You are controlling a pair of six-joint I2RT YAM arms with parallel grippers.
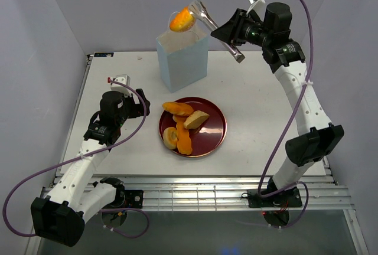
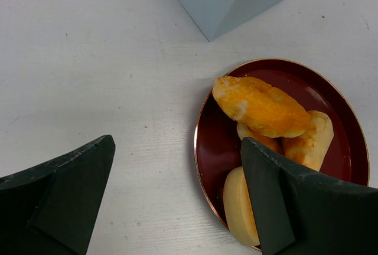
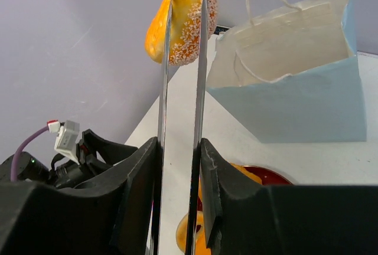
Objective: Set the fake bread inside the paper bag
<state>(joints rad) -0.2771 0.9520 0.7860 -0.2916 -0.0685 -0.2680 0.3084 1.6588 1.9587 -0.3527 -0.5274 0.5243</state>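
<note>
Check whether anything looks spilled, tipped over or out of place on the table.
Nothing stands out. The paper bag stands upright, the other pastries lie on the red plate, and the right tool squeezes metal tongs that pinch one orange pastry, raised near the bag's open top.

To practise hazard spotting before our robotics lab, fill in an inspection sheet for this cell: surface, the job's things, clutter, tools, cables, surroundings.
Surface: white table, no spills seen.
Job's things: pale blue paper bag upright behind the plate, mouth open; orange pastry raised by the bag's mouth, not yet inside; other pastries heaped on the plate.
Clutter: dark red plate only.
Tools: left tool open, hovering over bare table left of the plate; right tool holding metal tongs that pinch the orange pastry.
Cables: purple cable looping off the left arm, another arching over the right.
Surroundings: plain pale walls; people, nothing seen.
</note>
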